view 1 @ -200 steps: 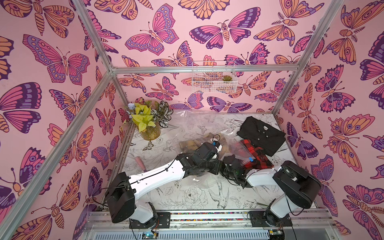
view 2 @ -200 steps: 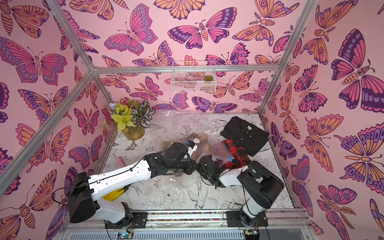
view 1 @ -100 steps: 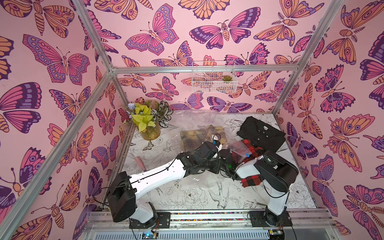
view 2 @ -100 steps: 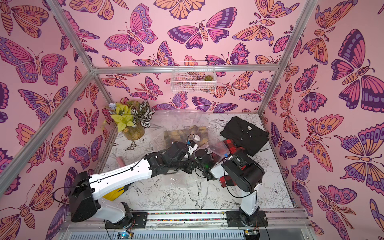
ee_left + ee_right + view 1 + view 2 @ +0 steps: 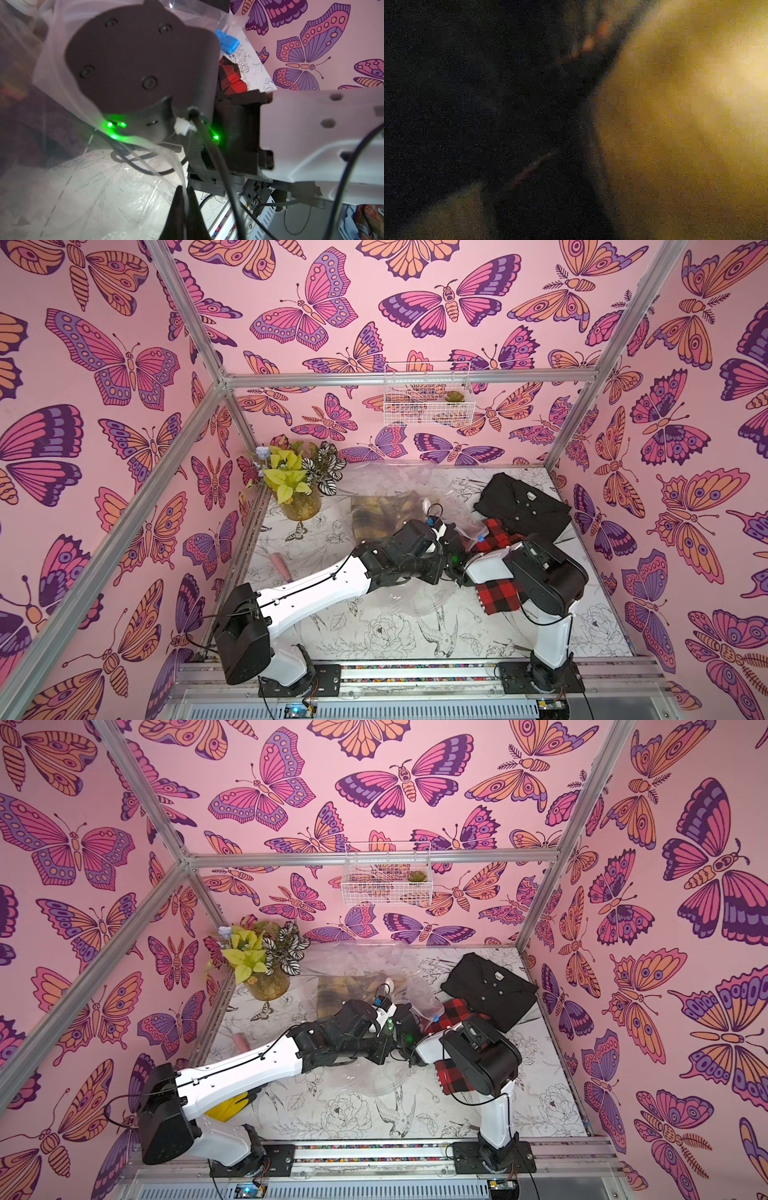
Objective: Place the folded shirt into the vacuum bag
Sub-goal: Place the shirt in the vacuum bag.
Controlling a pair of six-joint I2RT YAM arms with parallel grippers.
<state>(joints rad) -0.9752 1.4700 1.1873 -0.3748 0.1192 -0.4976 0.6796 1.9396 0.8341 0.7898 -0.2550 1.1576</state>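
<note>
Pink butterfly walls close in the flower-printed bench (image 5: 415,639) on three sides. Its bare stretch is the front, low in both top views between the two arm bases. The vacuum bag (image 5: 390,479) sprawls from mid-bench to the back wall, where its far edge crumples up. A yellow-brown plaid shirt (image 5: 382,514) lies inside it.

Both arms meet at the bag's near-right mouth, beside the blue clip (image 5: 226,42). In the left wrist view the left pincer (image 5: 185,193) is closed tight on a strip of the bag's clear edge. The right pincer is hidden behind the left wrist. It is closed, but on what I cannot tell.

The red plaid shirt (image 5: 498,597) lies under the right arm. A black shirt (image 5: 523,506) fills the right rear corner, nearly at the wall. A plant pot (image 5: 301,506) takes the left rear corner.
</note>
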